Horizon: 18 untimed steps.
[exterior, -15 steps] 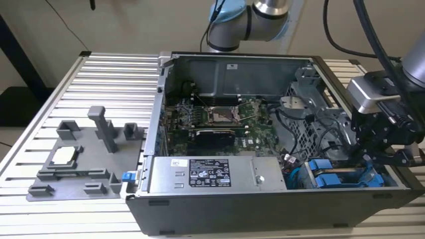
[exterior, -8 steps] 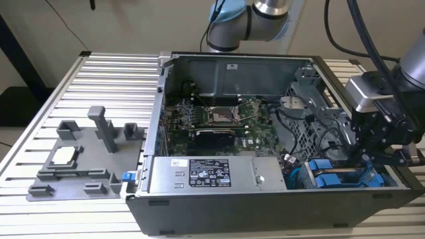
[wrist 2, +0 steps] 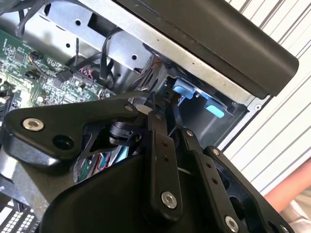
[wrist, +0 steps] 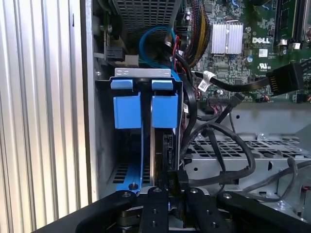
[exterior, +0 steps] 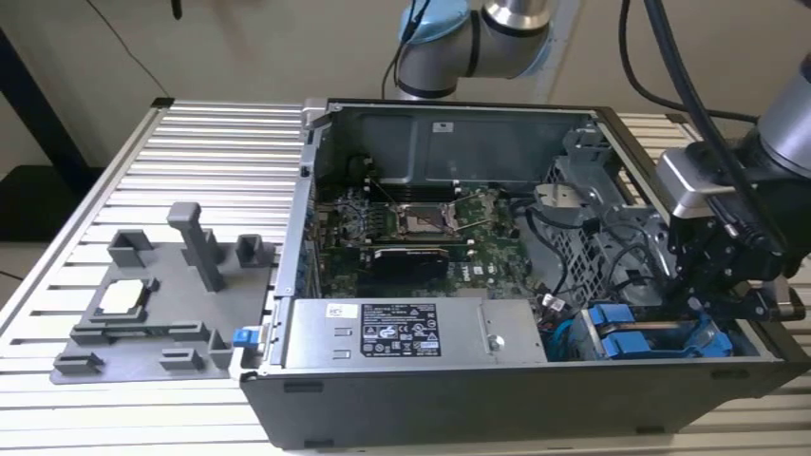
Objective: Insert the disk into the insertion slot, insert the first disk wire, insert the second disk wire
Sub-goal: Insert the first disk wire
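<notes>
Black jointed links are making up the gripper [wrist: 172,183], which is hanging low inside the open computer case [exterior: 380,408], right over the drive cage [wrist: 143,73] at the exterior view's right. It is nearly closed, but we cannot tell whether anything is caught in it; something dark is sitting at its tip in the first wrist view, too hidden to name.

Just ahead of it the disk [wrist: 164,110] is sitting in the insertion slot [wrist: 166,145], so that we are looking at the bright blue front of its carrier and a dark edge running back toward the gripper. The other blue carrier [wrist: 127,110] is standing just beside it in the neighbouring bay, the two fronts level with each other. A blue cable [wrist: 142,46] is looping beyond the cage, and a black connector [wrist: 284,78] on a flat cable is lying at the edge of the green motherboard [exterior: 419,218].

Further out we are seeing the power supply [exterior: 405,332] with its white label along the near wall of the case. The case is resting on a ribbed aluminium surface [exterior: 216,142]. Well apart, at the exterior view's left, a grey fixture plate [exterior: 140,313] is lying on it. The arm [exterior: 488,38] is rising behind the case.
</notes>
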Available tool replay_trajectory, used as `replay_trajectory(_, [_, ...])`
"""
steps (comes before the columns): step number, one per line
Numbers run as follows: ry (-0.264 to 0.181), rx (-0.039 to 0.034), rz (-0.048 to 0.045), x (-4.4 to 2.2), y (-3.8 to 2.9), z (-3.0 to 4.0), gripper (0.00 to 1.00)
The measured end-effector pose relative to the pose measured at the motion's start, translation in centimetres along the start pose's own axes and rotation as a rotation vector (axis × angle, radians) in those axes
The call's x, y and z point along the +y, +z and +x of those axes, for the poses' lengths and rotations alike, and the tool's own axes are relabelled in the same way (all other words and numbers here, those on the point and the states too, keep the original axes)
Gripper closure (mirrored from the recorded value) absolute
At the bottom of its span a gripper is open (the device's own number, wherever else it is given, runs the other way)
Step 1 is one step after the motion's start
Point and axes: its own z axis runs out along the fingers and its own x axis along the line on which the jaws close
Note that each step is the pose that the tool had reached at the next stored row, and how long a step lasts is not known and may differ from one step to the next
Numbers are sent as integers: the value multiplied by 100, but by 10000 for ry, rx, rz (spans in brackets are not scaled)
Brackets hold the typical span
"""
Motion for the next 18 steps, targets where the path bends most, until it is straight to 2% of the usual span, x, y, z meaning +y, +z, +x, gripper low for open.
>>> replay_trajectory(6, [42,11,-1,2,18,1,81])
replay_trajectory(9, [62,-13,-2,1,13,1,80])
replay_trajectory(10, [64,-12,-2,1,5,0,80])
replay_trajectory(11, [66,-2,-2,0,-8,0,73])
replay_trajectory(18, [90,0,-3,-8,-122,-5,73])
